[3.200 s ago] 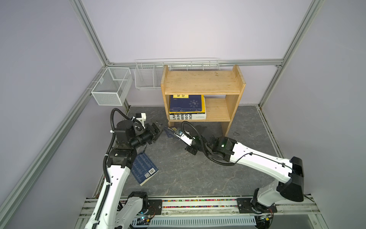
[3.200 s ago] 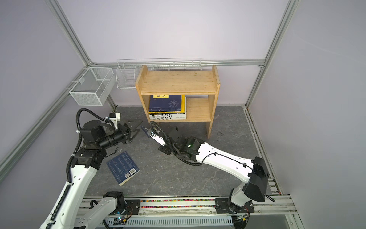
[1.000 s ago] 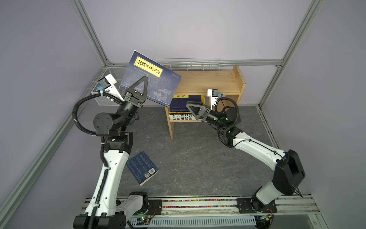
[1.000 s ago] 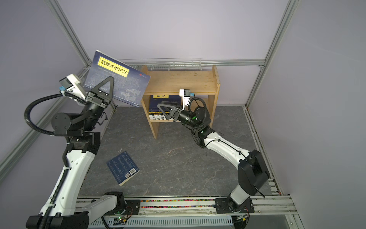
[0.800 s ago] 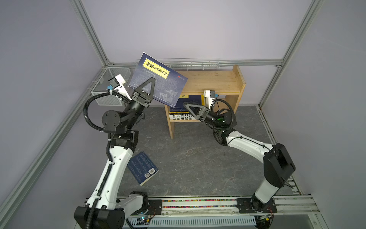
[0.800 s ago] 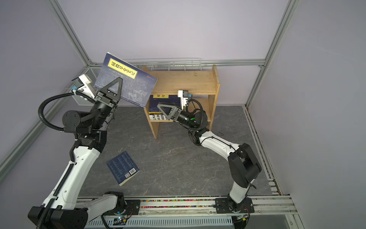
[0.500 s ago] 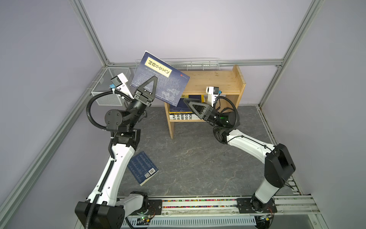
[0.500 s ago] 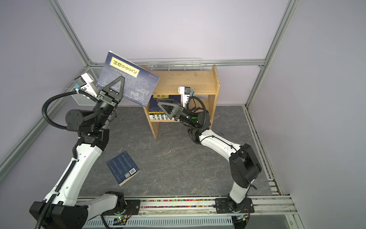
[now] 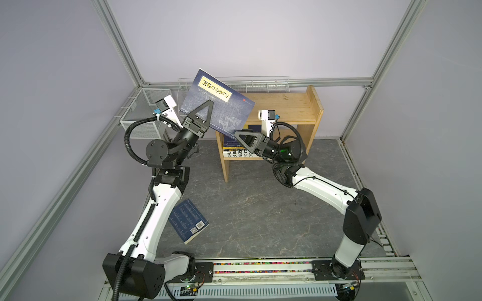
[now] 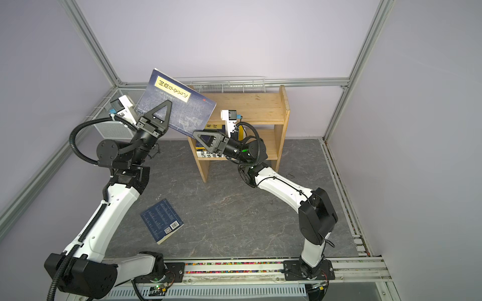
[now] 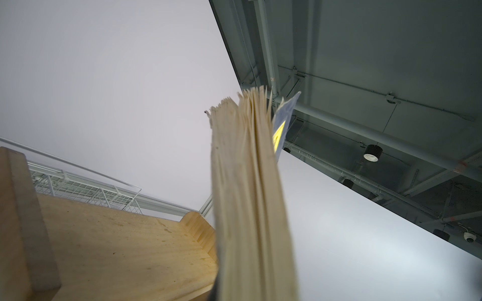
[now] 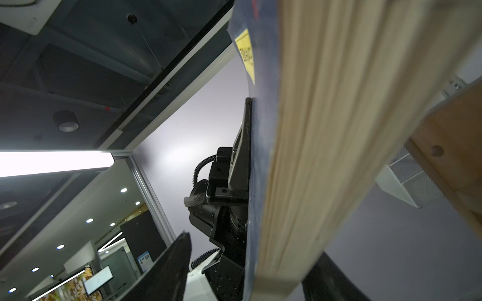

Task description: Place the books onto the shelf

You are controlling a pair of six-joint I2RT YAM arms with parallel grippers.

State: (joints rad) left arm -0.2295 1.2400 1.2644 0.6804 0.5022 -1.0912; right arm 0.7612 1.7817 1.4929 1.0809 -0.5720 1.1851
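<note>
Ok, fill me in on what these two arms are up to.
The left gripper is shut on a navy book with a yellow label, holding it tilted in the air by the wooden shelf. The right gripper has open jaws around that book's lower corner. A stack of books lies on the lower tier, and a second navy book lies on the tabletop.
</note>
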